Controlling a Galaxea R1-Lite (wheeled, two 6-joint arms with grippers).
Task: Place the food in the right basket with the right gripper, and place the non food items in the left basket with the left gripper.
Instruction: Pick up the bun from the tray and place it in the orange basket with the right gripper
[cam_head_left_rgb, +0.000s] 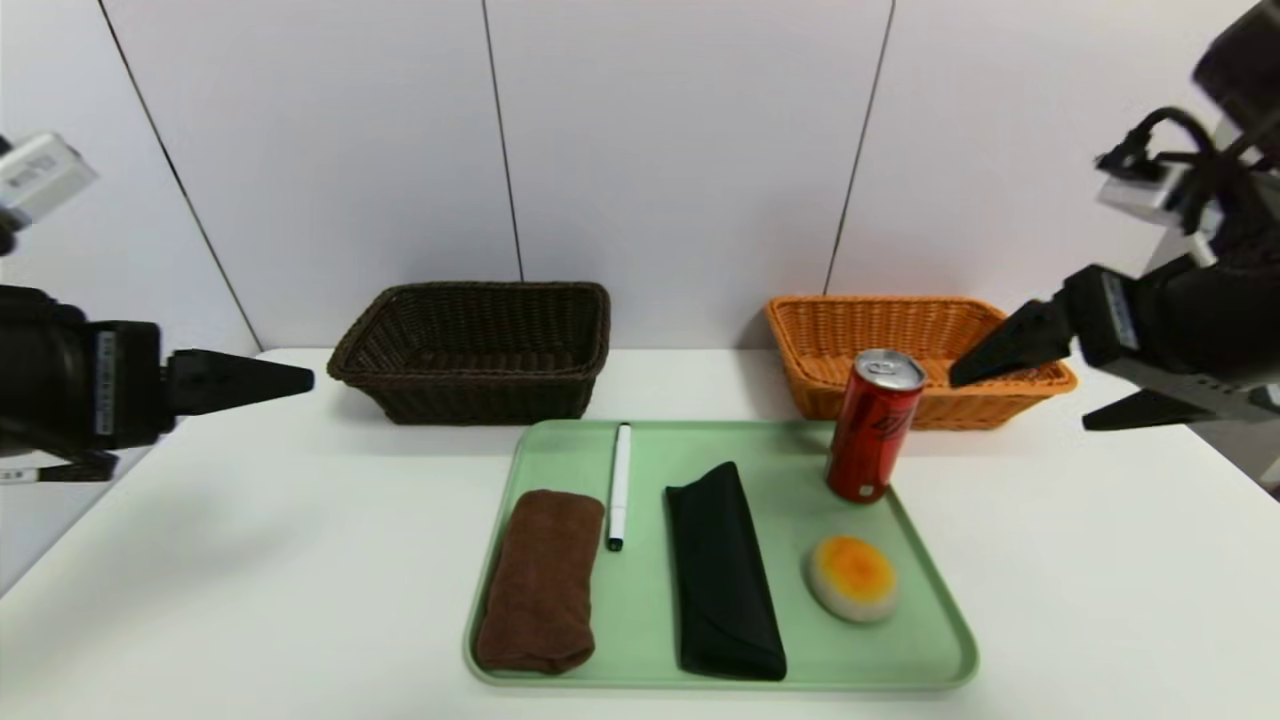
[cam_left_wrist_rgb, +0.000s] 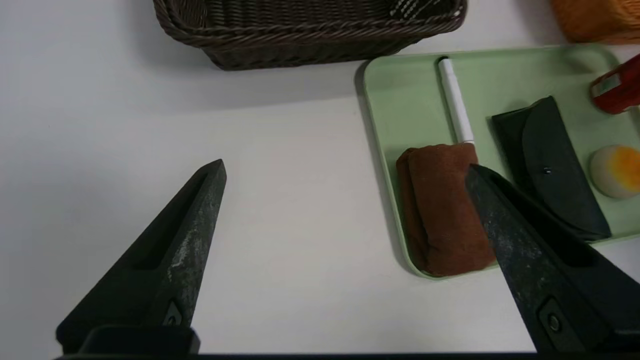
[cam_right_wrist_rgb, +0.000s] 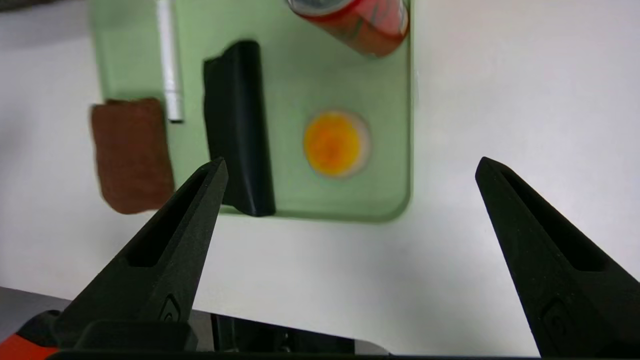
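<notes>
On the green tray (cam_head_left_rgb: 760, 445) lie a rolled brown towel (cam_head_left_rgb: 540, 580), a white marker pen (cam_head_left_rgb: 619, 485), a long black case (cam_head_left_rgb: 722, 570), an upright red can (cam_head_left_rgb: 875, 425) and a pale bun with an orange patch (cam_head_left_rgb: 853, 576). Behind the tray stand the dark brown left basket (cam_head_left_rgb: 475, 350) and the orange-tan right basket (cam_head_left_rgb: 910, 340). My left gripper (cam_left_wrist_rgb: 346, 166) hovers open above the table left of the tray, holding nothing. Raised at the right, near the orange basket and can, my right gripper (cam_head_left_rgb: 1018, 405) is open and holds nothing.
The white table (cam_head_left_rgb: 250, 560) runs back to a pale panelled wall. Its front edge (cam_right_wrist_rgb: 280, 320) shows in the right wrist view, with the robot's dark base below it. Bare table lies on both sides of the tray.
</notes>
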